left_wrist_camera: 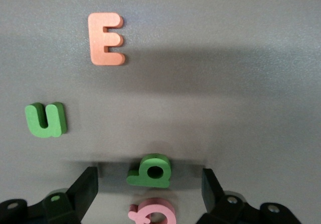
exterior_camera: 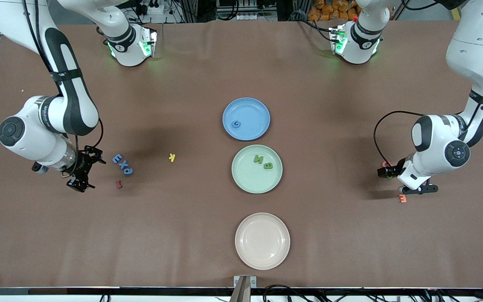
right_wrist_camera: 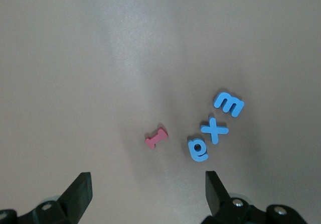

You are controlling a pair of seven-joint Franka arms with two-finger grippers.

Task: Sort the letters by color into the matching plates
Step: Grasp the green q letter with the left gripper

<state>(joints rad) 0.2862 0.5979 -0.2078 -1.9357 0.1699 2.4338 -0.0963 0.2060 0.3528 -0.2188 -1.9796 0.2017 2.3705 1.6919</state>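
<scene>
Plates: three in a row down the middle of the tabletop [exterior_camera: 191, 235]; blue plate [exterior_camera: 252, 107] farthest from the front camera, green plate [exterior_camera: 245, 178] next, cream plate [exterior_camera: 262, 240] nearest.
Blue plate holds: one blue letter [exterior_camera: 236, 123].
Green plate holds: two green letters [exterior_camera: 258, 158], [exterior_camera: 268, 166], side by side.
Cream plate holds: nothing I can see.
My left tool [left_wrist_camera: 149, 186]: fingers apart, low over the tabletop at the left arm's end; a green letter [left_wrist_camera: 150, 171] lies between the fingers, a pink letter [left_wrist_camera: 152, 211] touching or almost touching that one.
Near my left tool: a second green letter [left_wrist_camera: 46, 119] and an orange E [left_wrist_camera: 105, 38], each apart from the rest.
My right tool [right_wrist_camera: 146, 191]: fingers apart, above the tabletop at the right arm's end, gripping nothing.
Near my right tool: three blue letters [right_wrist_camera: 228, 104], [right_wrist_camera: 214, 129], [right_wrist_camera: 197, 149] in a tight line, a dark red letter [right_wrist_camera: 156, 138] just beside them.
Yellow letter [exterior_camera: 172, 157]: alone on the tabletop, between the blue trio and the green plate.
</scene>
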